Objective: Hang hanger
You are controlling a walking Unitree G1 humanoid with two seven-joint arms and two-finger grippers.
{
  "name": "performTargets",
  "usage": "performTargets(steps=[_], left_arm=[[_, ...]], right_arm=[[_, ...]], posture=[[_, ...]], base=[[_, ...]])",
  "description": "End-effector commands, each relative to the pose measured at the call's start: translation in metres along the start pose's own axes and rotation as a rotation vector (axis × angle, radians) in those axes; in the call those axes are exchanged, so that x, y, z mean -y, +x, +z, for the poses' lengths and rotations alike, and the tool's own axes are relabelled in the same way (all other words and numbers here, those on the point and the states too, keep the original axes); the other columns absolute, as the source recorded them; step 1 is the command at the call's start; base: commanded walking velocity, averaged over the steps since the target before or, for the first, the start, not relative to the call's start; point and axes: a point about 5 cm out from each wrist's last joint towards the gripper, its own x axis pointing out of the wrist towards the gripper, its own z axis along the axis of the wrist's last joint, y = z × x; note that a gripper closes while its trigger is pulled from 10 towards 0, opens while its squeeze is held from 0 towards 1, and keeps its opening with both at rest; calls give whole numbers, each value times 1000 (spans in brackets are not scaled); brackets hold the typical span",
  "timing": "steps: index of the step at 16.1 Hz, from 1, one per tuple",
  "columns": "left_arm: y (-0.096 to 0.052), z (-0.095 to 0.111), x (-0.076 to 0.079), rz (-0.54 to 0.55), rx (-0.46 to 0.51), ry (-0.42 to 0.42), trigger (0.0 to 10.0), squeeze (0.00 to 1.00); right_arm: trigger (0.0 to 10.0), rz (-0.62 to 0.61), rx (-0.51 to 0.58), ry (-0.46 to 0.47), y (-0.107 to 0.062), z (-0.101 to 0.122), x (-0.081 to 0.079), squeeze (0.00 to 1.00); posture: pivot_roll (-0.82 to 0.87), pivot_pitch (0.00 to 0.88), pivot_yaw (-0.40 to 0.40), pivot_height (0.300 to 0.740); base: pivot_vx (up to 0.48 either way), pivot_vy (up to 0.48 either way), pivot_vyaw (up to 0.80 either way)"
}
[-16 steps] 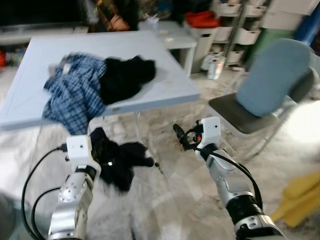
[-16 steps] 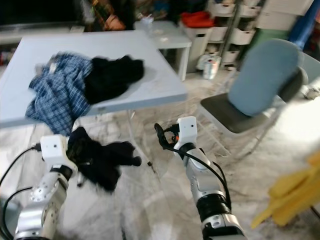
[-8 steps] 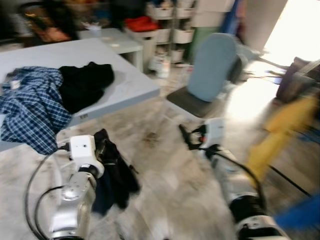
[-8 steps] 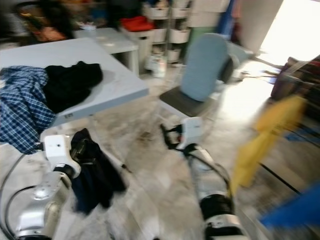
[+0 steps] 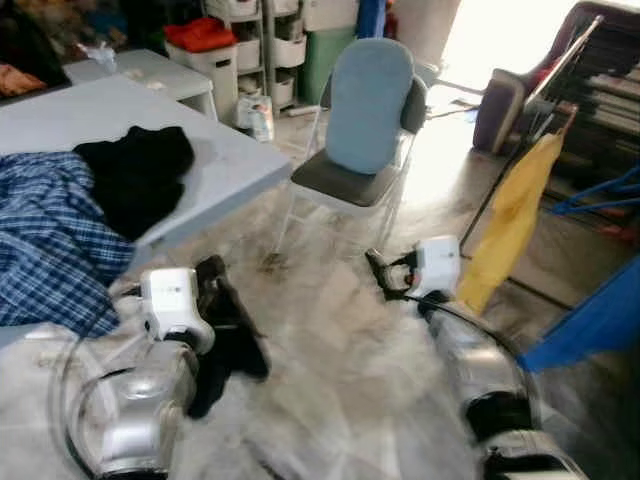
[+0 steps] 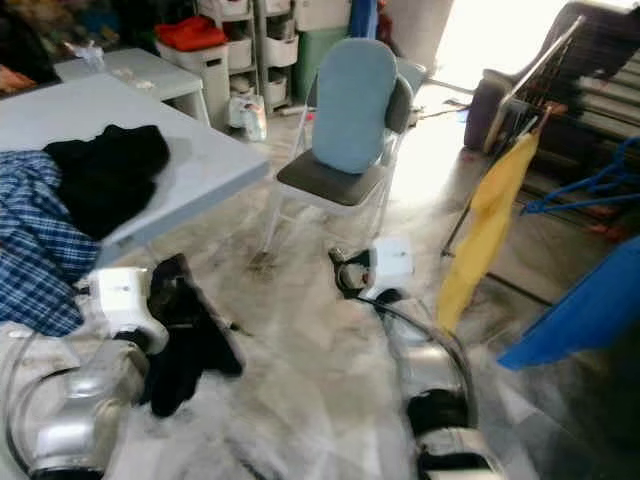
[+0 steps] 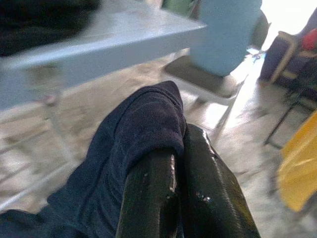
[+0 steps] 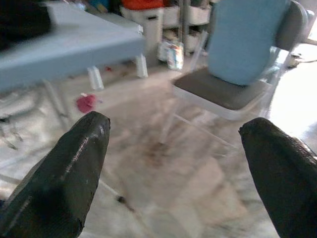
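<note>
Your left gripper is squeezed tight on a dark cloth that hangs down on the near left, over the floor. Whether a hanger is inside it you cannot tell. Your right gripper is spread wide and holds nothing, facing the blue chair farther off.

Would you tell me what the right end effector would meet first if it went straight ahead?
Probably the blue chair: the open right end effector points at its seat across bare floor, though depth is unclear.
</note>
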Motion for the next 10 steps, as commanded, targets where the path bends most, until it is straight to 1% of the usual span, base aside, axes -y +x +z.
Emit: performTargets(steps=[1,4,5,6,8,10], left_arm=[[5,9,8,-29,39,5,10000,0],[5,6,8,-40,25,24,10000,0],[5,4,9,-48,16,32,10000,0],[3,0,10,-59,6,51,10000,0],[2,-3,7,-64,5,68,10000,0],[3,-3,1,-71,3,82,10000,0]], right_arm=[[10000,-24,11,-21,0,6,10,0],[10000,-33,12,-22,0,6,10,0],[10000,-39,14,-21,0,6,11,0],[10000,-63,27,-19,-1,7,12,0],[10000,-105,37,-10,-1,8,15,0],[10000,-138,44,1,-2,9,18,0]], posture=[[15,0,-54,740],[15,0,-53,740],[17,0,-51,740],[18,0,-41,740],[21,0,-21,740],[22,0,-7,740]], base=[[0,480,-800],[0,480,-800],[0,334,-800],[0,0,-800],[0,0,-800],[0,0,0]])
